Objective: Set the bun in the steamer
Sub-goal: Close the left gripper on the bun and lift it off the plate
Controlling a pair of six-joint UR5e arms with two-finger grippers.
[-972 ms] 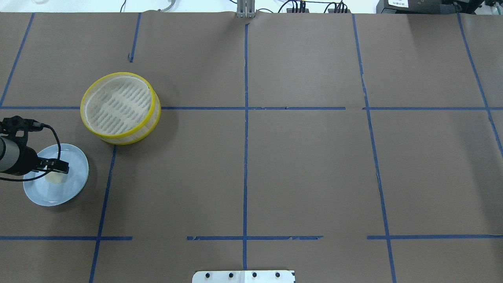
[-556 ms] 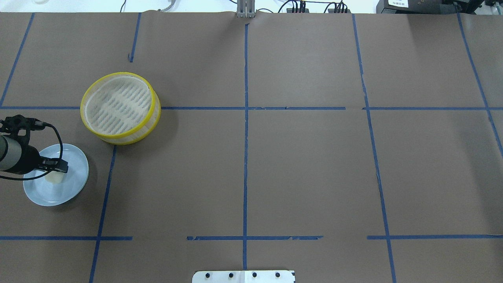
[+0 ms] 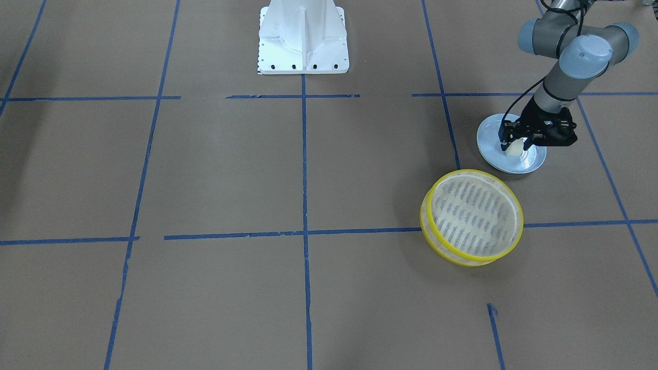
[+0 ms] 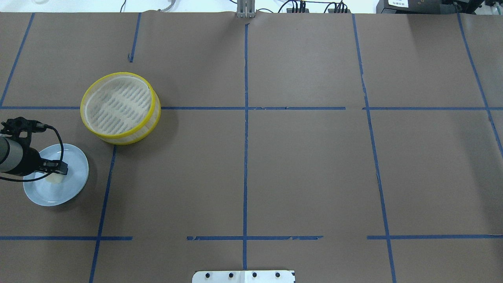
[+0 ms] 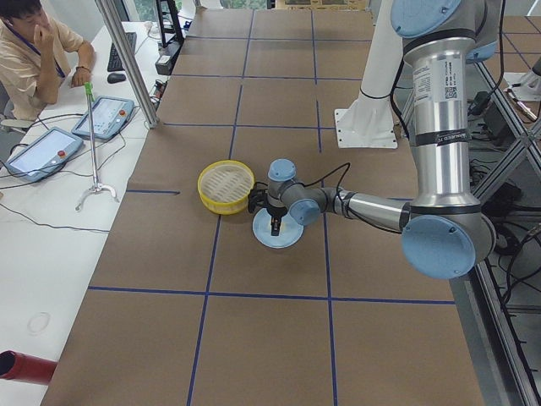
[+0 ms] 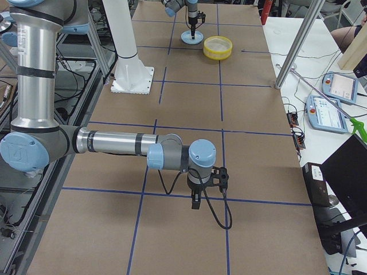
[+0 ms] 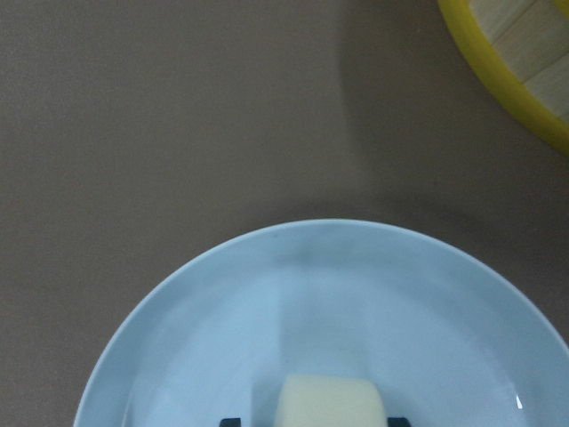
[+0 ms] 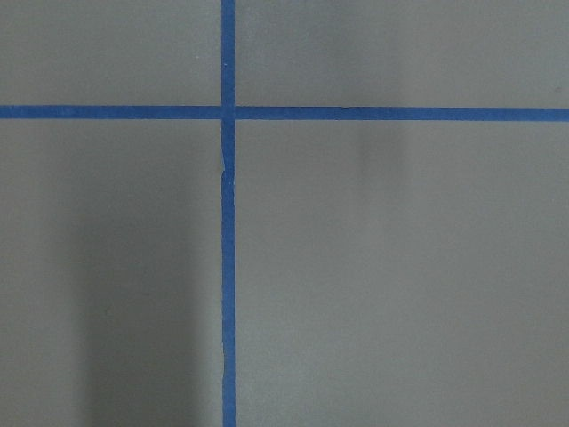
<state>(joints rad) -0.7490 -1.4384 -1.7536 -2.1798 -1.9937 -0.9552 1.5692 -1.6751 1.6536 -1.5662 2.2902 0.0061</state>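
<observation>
Between the left gripper's (image 7: 313,421) lowered, closing fingers (image 7: 229,422), the bun (image 7: 327,400) is now straddled on the plate (image 7: 178,338), and the grip is awaited.

**Counts at the table: single items, paired grippers**

One bun (image 7: 329,402), one steamer (image 4: 118,104) and one pale blue plate (image 4: 71,189) are counted, all between eight and ten o'clock in the overhead view. Two grippers are counted: the left gripper (image 3: 513,147) and the right gripper (image 6: 195,201). One white base plate (image 4: 243,276) is seen at six o'clock, and one operator (image 5: 34,51) and two tablets (image 5: 42,152) off the table.
</observation>
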